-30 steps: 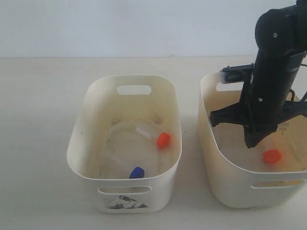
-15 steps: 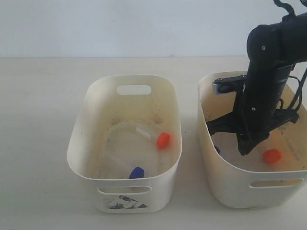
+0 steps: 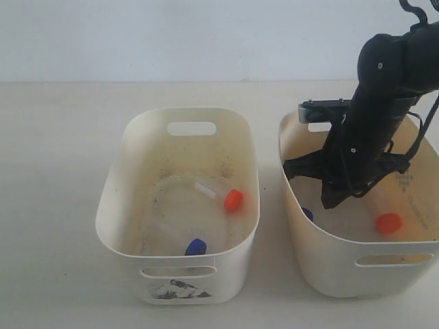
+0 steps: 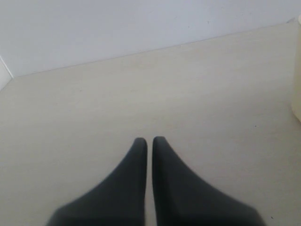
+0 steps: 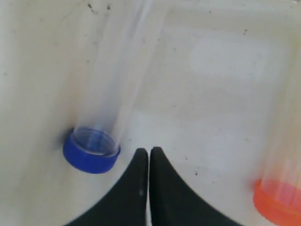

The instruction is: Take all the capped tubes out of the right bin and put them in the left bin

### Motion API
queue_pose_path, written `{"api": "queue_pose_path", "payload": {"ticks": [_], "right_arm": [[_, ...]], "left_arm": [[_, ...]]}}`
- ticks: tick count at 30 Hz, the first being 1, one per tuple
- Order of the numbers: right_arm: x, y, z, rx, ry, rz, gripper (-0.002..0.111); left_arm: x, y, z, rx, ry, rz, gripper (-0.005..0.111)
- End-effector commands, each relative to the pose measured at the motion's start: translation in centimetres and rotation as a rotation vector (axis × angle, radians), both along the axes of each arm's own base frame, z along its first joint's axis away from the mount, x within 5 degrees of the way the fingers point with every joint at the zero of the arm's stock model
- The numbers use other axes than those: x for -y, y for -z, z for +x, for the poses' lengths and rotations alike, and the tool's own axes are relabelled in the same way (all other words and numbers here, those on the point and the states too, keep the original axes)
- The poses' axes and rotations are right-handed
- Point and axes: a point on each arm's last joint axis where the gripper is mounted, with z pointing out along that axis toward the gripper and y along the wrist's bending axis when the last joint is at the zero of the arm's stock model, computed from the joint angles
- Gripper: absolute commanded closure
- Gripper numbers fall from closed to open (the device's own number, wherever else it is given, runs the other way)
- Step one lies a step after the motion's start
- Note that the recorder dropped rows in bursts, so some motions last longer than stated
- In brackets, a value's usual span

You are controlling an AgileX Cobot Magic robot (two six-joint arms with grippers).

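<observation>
Inside the right bin (image 3: 329,267), by the right edge of the table (image 3: 55,137), my right gripper (image 5: 149,151) hung with jaws pressed together and empty, between a blue-capped tube (image 5: 92,155) and an orange-capped tube (image 5: 277,202) lying on the bin floor. To pick well, I judged I should spread the jaws, straddle one tube's body just behind its cap, then close before lifting toward the left bin (image 3: 113,229).

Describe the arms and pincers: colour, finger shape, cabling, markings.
Right arm: matte black, rounded joint housings with small pale screws, thin black cables looping beside it, and a grey bracket at the wrist. Right pincer and left pincer: plain black fingers, broad at the base, tapering to narrow tips. No markings visible. The left arm itself is out of view.
</observation>
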Motion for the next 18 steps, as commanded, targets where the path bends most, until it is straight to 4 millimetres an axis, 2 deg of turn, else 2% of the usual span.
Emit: {"api": "queue_pose_path", "payload": {"ticks": [1, 5, 6, 9, 12, 18], "right_arm": [[-1.08, -0.22, 0.18, 0.022, 0.048, 0.077, 0.096], [-1.09, -0.24, 0.29, 0.034, 0.052, 0.079, 0.061], [-1.15, -0.27, 0.4, 0.044, 0.064, 0.087, 0.049], [-1.47, -0.38, 0.68, 0.067, 0.103, 0.13, 0.025], [-1.77, -0.51, 0.95, 0.088, 0.141, 0.171, 0.015], [-1.8, -0.41, 1.12, 0.1, 0.152, 0.176, 0.015]], "left_arm": [[0.02, -0.15, 0.0, 0.007, 0.0, -0.013, 0.102], [0.02, -0.15, 0.0, 0.007, 0.0, -0.013, 0.102], [0.02, -0.15, 0.0, 0.007, 0.0, -0.013, 0.102], [0.02, -0.15, 0.0, 0.007, 0.0, -0.013, 0.102], [0.02, -0.15, 0.0, 0.007, 0.0, -0.013, 0.102], [0.02, -0.15, 0.0, 0.007, 0.0, -0.013, 0.102]]}}
